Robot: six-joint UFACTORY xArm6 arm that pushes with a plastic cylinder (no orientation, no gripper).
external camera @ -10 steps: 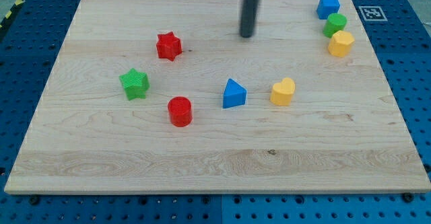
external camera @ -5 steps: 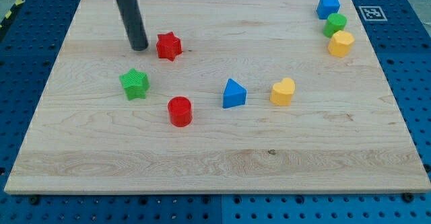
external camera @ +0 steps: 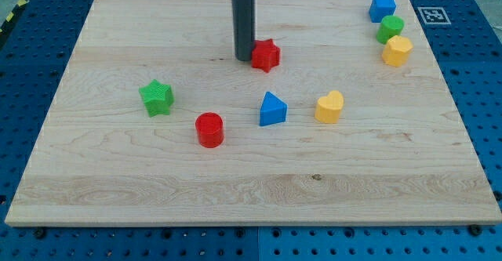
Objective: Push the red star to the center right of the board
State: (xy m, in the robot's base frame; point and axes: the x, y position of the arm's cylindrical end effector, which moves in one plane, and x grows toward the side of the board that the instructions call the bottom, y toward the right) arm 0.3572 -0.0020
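- Wooden bench (external camera: 259, 190) fills most of the view, a pale board on a blue pegboard surface; we judge the centre-right goal to lie near its right edge, below the cluster in the top-right corner and right of the yellow heart block.
- Dark rod comes down from the view's top; my tip (external camera: 244, 58) sits touching, or just beside, the left face of the red star (external camera: 266, 55). We carry no gripper, so nothing is spread or pinched: the rod only shoves.
- Red star lies in the upper middle of the board, well apart from the goal.
- Our push should run rightward and a little toward the view's bottom. We should stay centred behind the star, or it may spin off the tip.
- Yellow heart block (external camera: 329, 106) and blue triangular block (external camera: 272, 109) sit below the likely path; we should pass above them.
- Blue block (external camera: 382, 8), green block (external camera: 390, 28) and yellow block (external camera: 397, 50) crowd the top-right corner; we should stop below them.
- Green star (external camera: 157, 97) and red cylinder (external camera: 209, 129) lie to the left, out of play.
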